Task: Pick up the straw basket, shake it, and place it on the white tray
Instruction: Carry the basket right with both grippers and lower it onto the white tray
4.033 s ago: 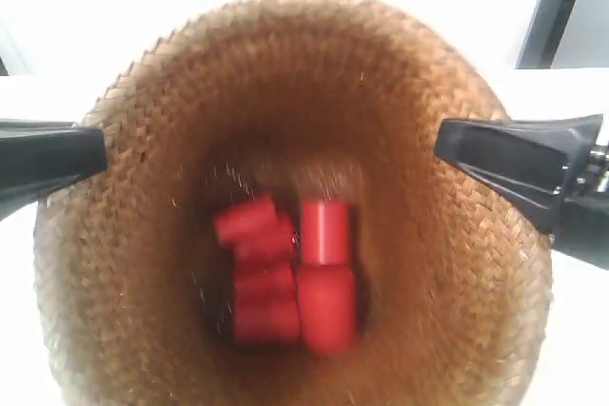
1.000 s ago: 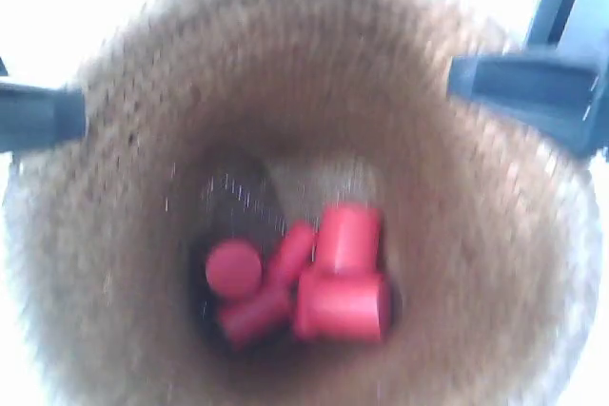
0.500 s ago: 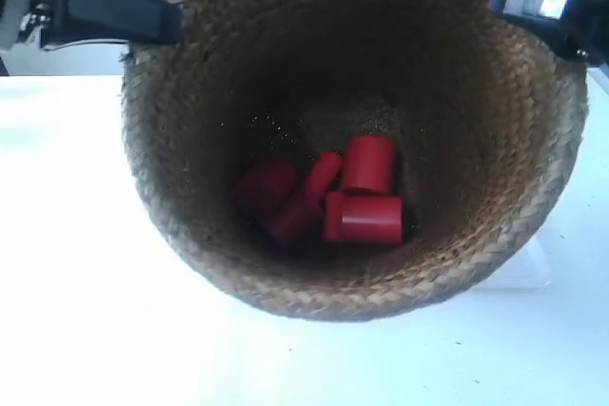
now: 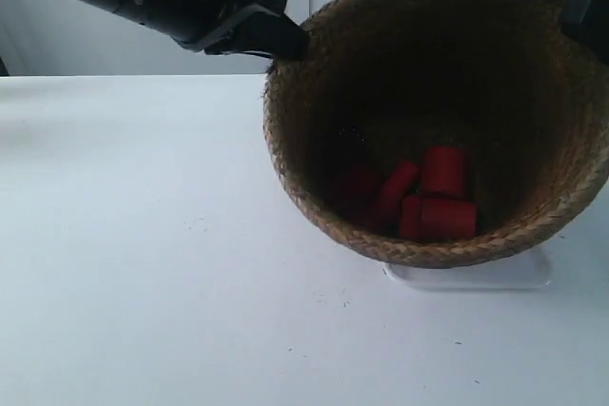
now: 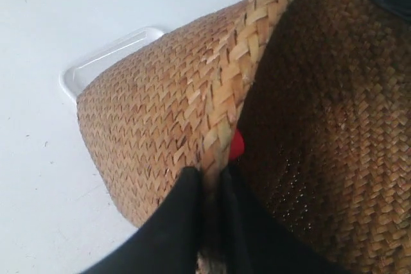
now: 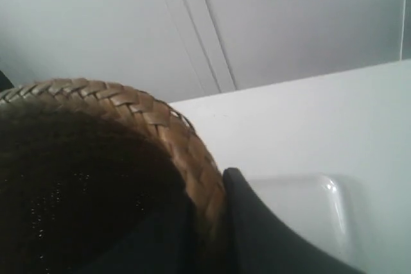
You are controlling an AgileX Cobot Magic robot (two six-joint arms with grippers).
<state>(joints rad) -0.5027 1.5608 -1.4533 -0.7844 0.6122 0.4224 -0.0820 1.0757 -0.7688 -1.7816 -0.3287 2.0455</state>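
Observation:
The straw basket (image 4: 314, 130) hangs tilted toward the exterior camera, over the white tray (image 4: 495, 275), whose front edge shows under it. Several red cylinders (image 4: 433, 197) lie in its bottom. My left gripper (image 5: 209, 181) is shut on the braided rim (image 5: 225, 107), one finger outside and one inside; it is the arm at the exterior view's left (image 4: 281, 45). My right gripper (image 6: 209, 197) is shut on the opposite rim (image 6: 186, 152), seen at the exterior view's right edge (image 4: 585, 11). The tray (image 5: 106, 56) shows beyond the basket wall in the left wrist view, and below the rim in the right wrist view (image 6: 308, 210).
A white table (image 4: 143, 263) spreads to the left and front of the basket. Pale wall panels (image 6: 257, 24) stand behind the table.
The basket has swung from close under the camera, down and to the right, ending over the tray. The red cylinders tumbled and shifted inside. Both grippers kept their hold on the rim.

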